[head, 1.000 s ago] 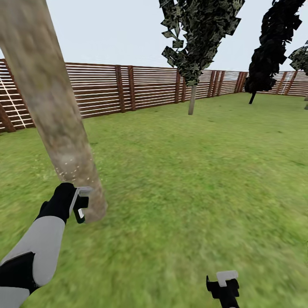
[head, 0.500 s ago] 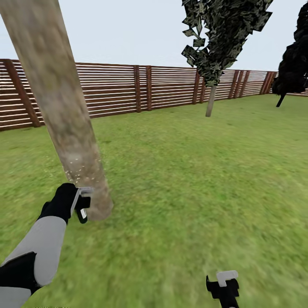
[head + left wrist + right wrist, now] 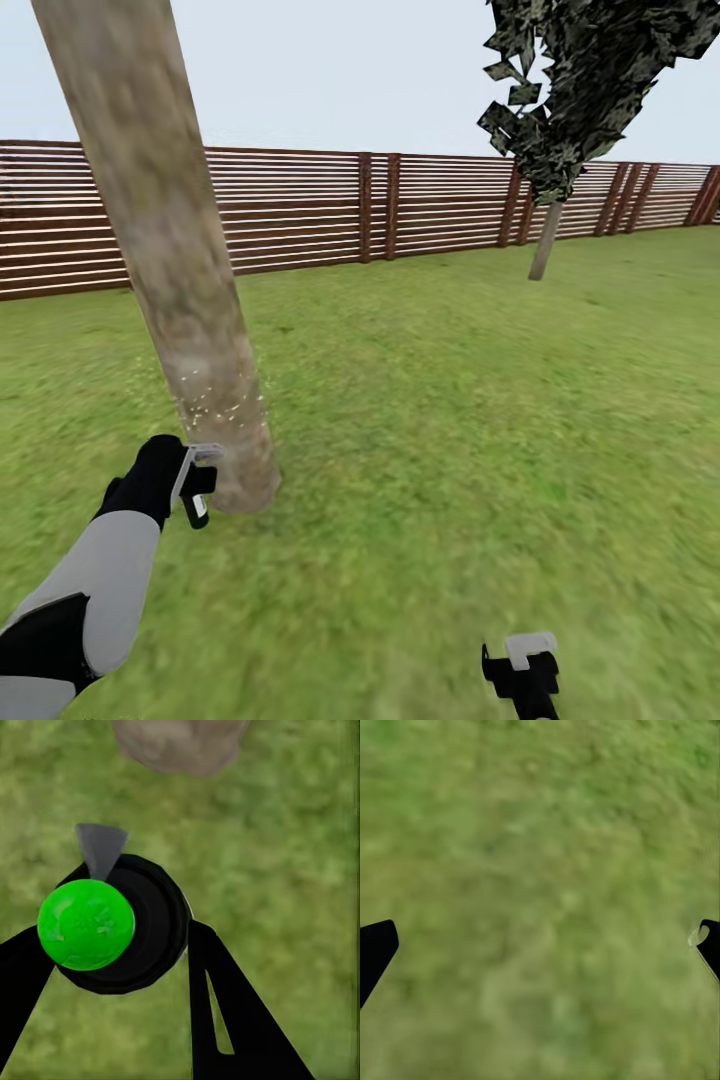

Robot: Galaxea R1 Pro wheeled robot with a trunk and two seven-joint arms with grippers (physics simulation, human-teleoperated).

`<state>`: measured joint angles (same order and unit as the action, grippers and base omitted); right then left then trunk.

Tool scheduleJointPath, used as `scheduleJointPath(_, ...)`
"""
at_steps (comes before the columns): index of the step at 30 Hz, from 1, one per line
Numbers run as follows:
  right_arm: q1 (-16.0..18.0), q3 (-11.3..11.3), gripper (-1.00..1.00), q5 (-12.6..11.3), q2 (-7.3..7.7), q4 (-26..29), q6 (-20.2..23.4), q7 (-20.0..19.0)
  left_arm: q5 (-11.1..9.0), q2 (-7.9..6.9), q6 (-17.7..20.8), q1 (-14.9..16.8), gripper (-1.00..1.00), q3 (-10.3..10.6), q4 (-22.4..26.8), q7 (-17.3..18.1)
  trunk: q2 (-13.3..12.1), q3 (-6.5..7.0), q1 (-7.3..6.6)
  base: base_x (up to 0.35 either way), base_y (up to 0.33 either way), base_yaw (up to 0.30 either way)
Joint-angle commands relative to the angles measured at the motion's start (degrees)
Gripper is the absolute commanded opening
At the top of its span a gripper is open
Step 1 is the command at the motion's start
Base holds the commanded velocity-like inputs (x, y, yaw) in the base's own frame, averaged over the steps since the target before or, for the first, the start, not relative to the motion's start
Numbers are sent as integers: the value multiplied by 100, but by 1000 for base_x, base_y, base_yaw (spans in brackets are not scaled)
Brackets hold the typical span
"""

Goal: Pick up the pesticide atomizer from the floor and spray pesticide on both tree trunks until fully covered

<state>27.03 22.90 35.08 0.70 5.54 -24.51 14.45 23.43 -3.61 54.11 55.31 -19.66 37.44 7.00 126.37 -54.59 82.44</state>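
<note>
1. Rightward across the head view have slid the trunk, the fence and the far tree; the camera turned, and both arms sit as before.
2. Trunk top is cut off; pale specks dot its lower part.
3. Left gripper is clamped on the sprayer just beside the trunk base, green cap toward the camera, grey nozzle toward the trunk, body hidden.
4. Right gripper hangs over grass, fingers wide apart.

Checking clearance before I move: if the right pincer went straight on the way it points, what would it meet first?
Most likely the grass floor. The right pincer is open and looks down at bare lawn between its fingertips; how far off the lawn lies is unclear.
</note>
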Motion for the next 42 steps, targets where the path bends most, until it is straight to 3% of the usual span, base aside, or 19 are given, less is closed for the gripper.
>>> scheduleJointPath(1, 4, 39, 100, 61, 0, -9, -19, 23, 88, 19, 14, 6, -100, -33, 11, 56, 2, -5, 1, 171, -251, 277)
scheduleJointPath(4, 4, 39, 100, 61, 0, -9, -19, 23, 106, -54, 8, 6, -100, -49, 12, 61, 2, -5, 1, 171, -251, 183)
scheduleJointPath(7, 4, 39, 100, 61, 0, -9, -19, 23, 106, -220, 3, -2, -100, -47, -20, 64, 2, -5, 1, 164, -251, 25)
scheduleJointPath(12, 4, 39, 100, 61, 1, -9, -19, 24, 77, -63, 3, -3, -100, -33, -97, 64, 2, -5, 1, 110, -258, 70)
scheduleJointPath(18, 4, 39, 100, 61, 2, -9, -19, 24, 89, -118, 3, -3, -100, -47, -95, 64, 2, -5, 1, -64, -254, 268)
scheduleJointPath(23, 4, 39, 100, 57, 0, -4, -19, 24, 83, -22, 6, 73, -100, -30, -15, 56, 2, -5, 1, -77, -89, 277)
scheduleJointPath(26, 4, 39, 100, 53, 7, -3, -19, 28, 98, 229, 42, 354, -100, -5, -7, 47, 2, -5, 1, -2, -3, 146)
scheduleJointPath(28, 4, 39, 100, 56, 9, -1, -19, 31, 105, 297, 73, 615, -100, -3, -8, 37, 2, -5, 1, 0, 0, 17)
scheduleJointPath(32, 4, 42, 100, 52, 31, -1, -19, 31, 137, 167, 91, 701, -100, -5, 74, 43, 2, -5, 1, 1, -4, 1)
scheduleJointPath(42, 4, 39, 100, 55, 31, -1, -19, 24, 101, 176, 91, 665, -100, -13, 150, 47, 2, -5, 1, 121, -249, 0)
